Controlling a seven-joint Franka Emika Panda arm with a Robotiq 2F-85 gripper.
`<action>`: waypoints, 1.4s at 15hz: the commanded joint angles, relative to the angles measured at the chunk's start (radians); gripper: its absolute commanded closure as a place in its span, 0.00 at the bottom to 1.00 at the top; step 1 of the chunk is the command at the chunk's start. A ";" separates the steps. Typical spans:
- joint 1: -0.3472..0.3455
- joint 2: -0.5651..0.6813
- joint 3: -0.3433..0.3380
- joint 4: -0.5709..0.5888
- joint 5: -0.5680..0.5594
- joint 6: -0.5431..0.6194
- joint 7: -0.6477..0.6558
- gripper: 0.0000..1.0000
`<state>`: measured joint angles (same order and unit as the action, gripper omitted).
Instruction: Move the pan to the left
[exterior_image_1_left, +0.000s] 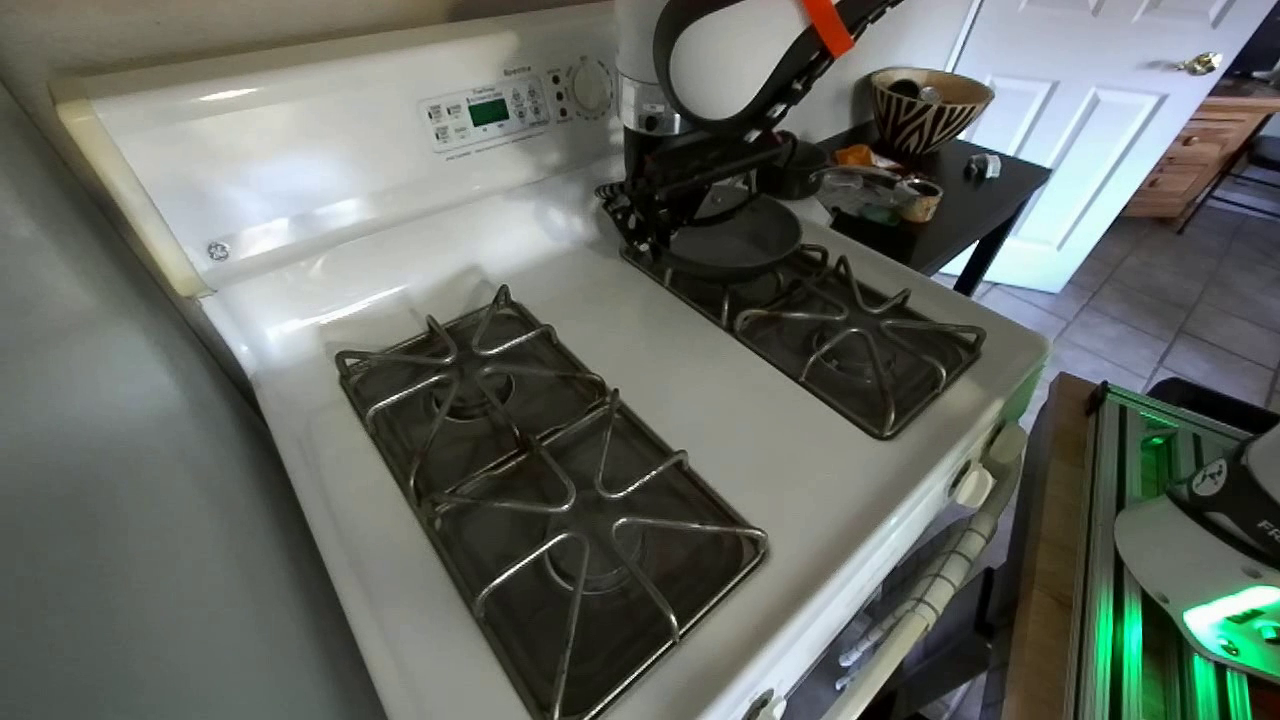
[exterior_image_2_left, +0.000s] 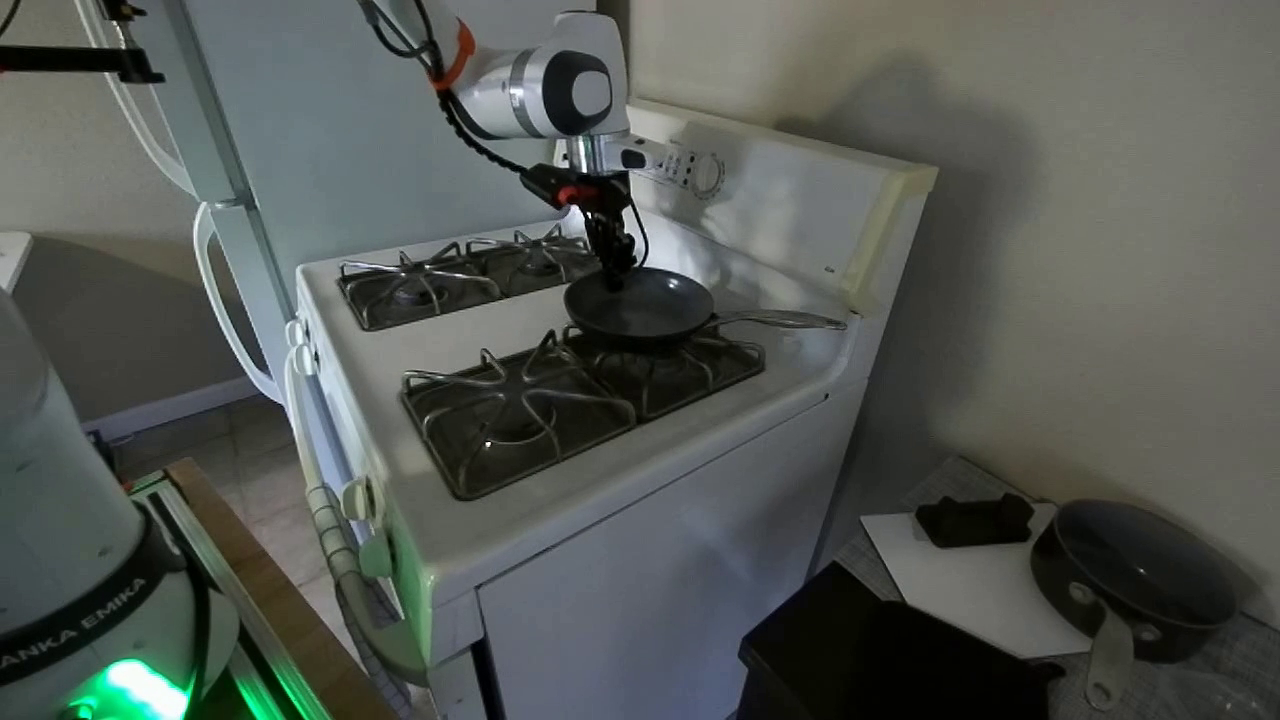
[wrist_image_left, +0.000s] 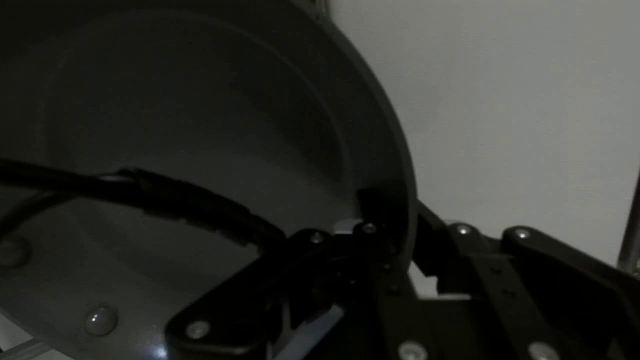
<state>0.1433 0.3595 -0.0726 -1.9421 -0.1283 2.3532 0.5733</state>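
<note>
While the black two-fingered hand is pinching the round dark-grey frying pan by its rim, I'm judging gripping done and level leftward carrying needed next.

Across the middle of an exterior view runs the white stovetop: one pair of grates lower centre-left, another pair right of centre, pan over its upper end!
</note>
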 joint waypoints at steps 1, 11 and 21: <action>0.012 0.020 0.019 0.031 0.039 -0.010 0.051 0.98; 0.029 0.057 0.044 0.092 0.076 0.005 0.135 0.98; 0.028 0.038 0.035 0.081 0.047 -0.002 0.113 0.98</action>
<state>0.1685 0.3980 -0.0345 -1.8623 -0.0837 2.3531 0.6883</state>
